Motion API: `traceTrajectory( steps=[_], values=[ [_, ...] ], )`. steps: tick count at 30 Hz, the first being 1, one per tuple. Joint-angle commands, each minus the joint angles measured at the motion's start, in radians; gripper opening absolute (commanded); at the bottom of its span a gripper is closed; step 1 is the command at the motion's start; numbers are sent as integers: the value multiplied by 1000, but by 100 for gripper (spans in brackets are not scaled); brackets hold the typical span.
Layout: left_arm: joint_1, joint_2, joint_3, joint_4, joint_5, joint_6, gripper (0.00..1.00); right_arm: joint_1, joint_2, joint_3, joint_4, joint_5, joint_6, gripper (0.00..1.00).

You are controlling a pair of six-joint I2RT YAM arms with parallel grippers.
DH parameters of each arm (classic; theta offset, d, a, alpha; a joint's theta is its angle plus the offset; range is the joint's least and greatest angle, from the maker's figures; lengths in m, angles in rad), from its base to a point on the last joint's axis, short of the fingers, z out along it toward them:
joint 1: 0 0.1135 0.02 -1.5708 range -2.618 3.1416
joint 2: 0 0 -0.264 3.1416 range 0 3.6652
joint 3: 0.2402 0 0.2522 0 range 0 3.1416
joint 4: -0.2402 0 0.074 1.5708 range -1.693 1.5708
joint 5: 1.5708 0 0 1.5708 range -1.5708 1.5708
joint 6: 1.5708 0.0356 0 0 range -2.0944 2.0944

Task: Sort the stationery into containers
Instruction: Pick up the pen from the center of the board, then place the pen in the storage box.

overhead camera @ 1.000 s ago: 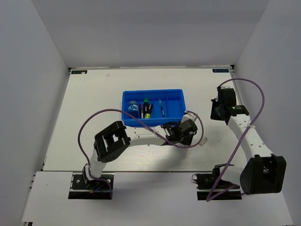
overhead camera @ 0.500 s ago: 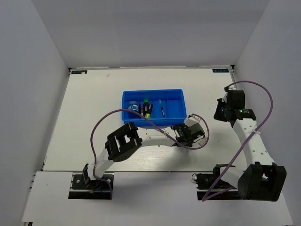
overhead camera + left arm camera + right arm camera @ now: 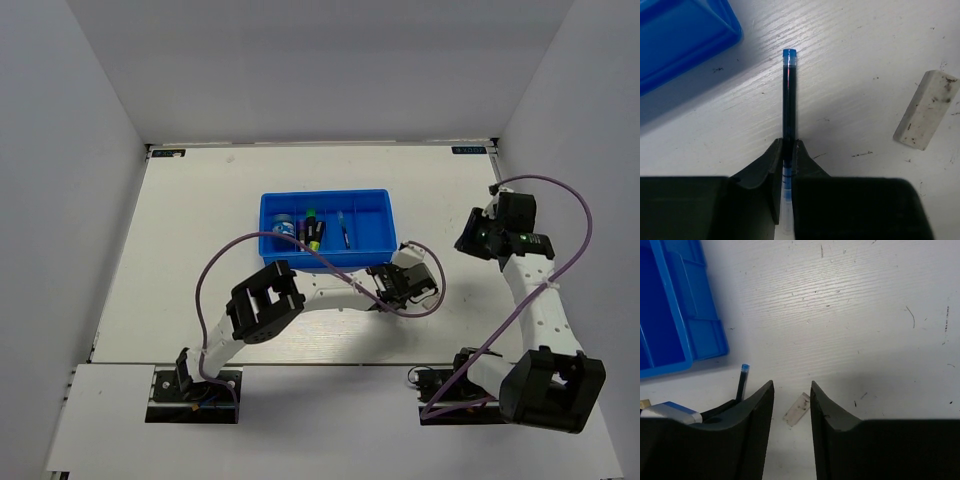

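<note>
Left gripper pinched thin blue-tipped pen, blue tip sticking out ahead. Pen lay on table just beside blue tray corner, outside it. Right gripper spread, empty, well apart from tray. Risk: long free end might tilt, catch tray wall, slip.

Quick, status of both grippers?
Left gripper: closed on the blue-tipped pen.
Right gripper: open, holding nothing.
</note>
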Motion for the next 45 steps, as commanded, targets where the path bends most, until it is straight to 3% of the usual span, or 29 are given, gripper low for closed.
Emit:
traceTrajectory(
  steps=[1,3,6,13,15,17,19,20,24,26,31,35,36,38,39,42,45],
  values=[
    [-8,-15,-25,-93,-13,35,1,-24,-22,-7,-34,-95,-8,41],
    [-19,-76,-44,-103,-30,64,1,-37,-24,-7,-46,-114,-26,58],
    [-22,-182,-76,-114,-59,111,1,-56,-31,-7,-63,-157,-55,67],
    [53,-391,-84,-103,-73,196,1,-91,-88,-27,-60,-272,-127,70],
    [103,-426,-79,-102,-58,203,1,-102,-116,-53,-58,-387,-179,68],
    [149,-431,-78,-100,-55,204,1,-108,-122,-70,-61,-515,-236,42],
    [209,-434,-71,-97,-36,194,1,-108,-122,-79,-72,-566,-259,11],
    [254,-431,-68,-100,-19,174,1,-107,-119,-74,-77,-576,-288,0],
    [363,-356,46,-128,21,160,1,-107,-49,-50,-129,-594,-331,0],
    [409,-287,85,-142,31,167,1,-105,-36,-47,-150,-597,-350,7],
    [456,-146,231,-168,51,157,3,-105,-13,-34,-169,-605,-345,12],
    [481,-74,283,-183,79,118,16,-107,-18,-39,-167,-591,-345,18],
    [486,-63,287,-183,79,105,31,-107,-16,-39,-166,-576,-350,28],
    [489,-58,283,-192,80,98,40,-105,-7,-39,-172,-573,-373,41],
    [489,-60,275,-189,82,97,50,-100,2,-34,-182,-573,-402,56],
    [493,-90,245,-177,90,100,58,-99,47,-19,-213,-561,-469,68],
    [493,-138,234,-180,99,112,58,-99,97,10,-260,-580,-610,66]
  ],
)
